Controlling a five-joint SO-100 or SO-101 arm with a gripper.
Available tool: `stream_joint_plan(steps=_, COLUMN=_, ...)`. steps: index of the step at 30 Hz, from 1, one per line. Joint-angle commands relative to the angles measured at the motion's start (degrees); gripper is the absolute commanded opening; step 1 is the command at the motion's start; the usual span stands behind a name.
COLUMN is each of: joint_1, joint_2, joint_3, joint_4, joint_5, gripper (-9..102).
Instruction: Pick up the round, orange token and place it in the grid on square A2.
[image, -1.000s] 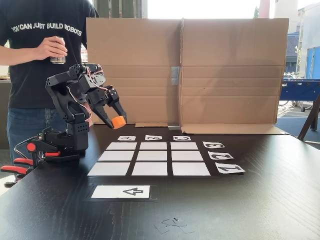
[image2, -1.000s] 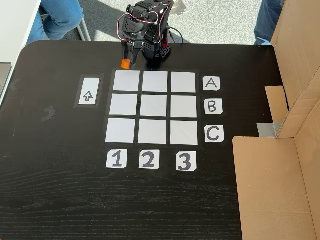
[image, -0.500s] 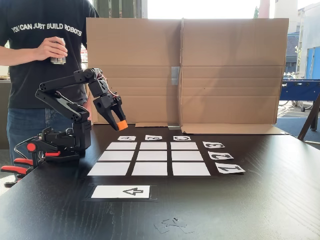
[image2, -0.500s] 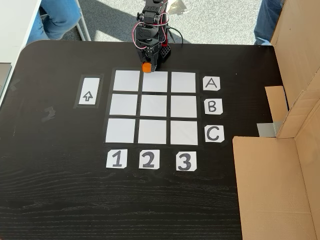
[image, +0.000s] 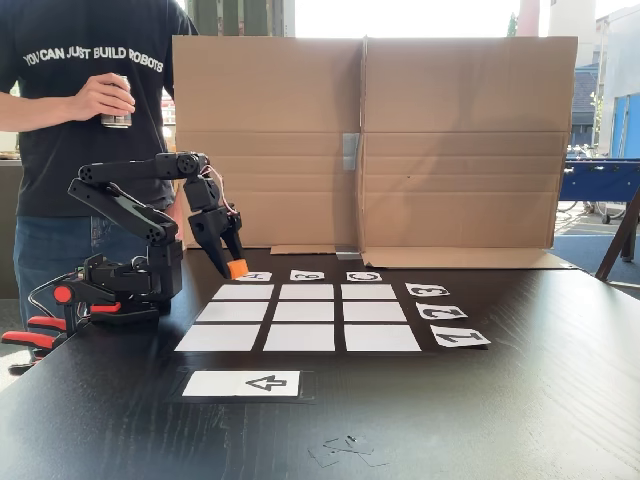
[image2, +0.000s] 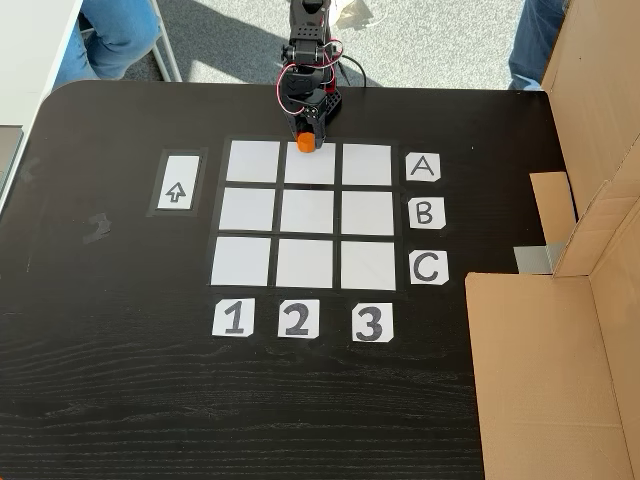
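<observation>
1. The token (image2: 305, 142) sits clamped in the tool (image2: 306, 140), carried above the table near its robot-side edge.
2. It hangs over the near rim of square A2 (image2: 309, 164), likely so it can be lowered inside the grid (image2: 247, 212).

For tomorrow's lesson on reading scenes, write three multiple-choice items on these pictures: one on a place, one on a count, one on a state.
1. Seen from above, the token hangs over which part of the grid?
A. far edge of the middle cell in row A
B. cell C3
C. the arrow card

2. How many white cells has the grid?
A. six
B. nine
C. twelve

3. What is the gripper doing?
A. open above the table
B. shut on the token
C. lying flat on the grid

Answers:
1 A: in the fixed view from above the token sits at the top of the cell in line with A and 2.
2 B: three rows of three.
3 B: the token shows between the fingertips.
</observation>
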Motion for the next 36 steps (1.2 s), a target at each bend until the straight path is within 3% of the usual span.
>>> stream_joint_plan(steps=1, joint_1=-1.2, joint_2=-1.0, joint_3=1.5, joint_4=-1.5, joint_5=-0.5, gripper=0)
stream_joint_plan(steps=12, joint_1=-1.4, joint_2=-4.0, joint_3=7.6, joint_4=-9.6, joint_5=-0.5, gripper=0)
stream_joint_plan(steps=27, joint_1=-0.5, joint_2=-6.6, joint_3=10.2, joint_4=-13.8, joint_5=2.5, gripper=1)
stream_joint_plan(steps=36, joint_1=1.8, joint_2=-7.6, joint_3=10.6, joint_4=-14.9, joint_5=2.9, gripper=30)
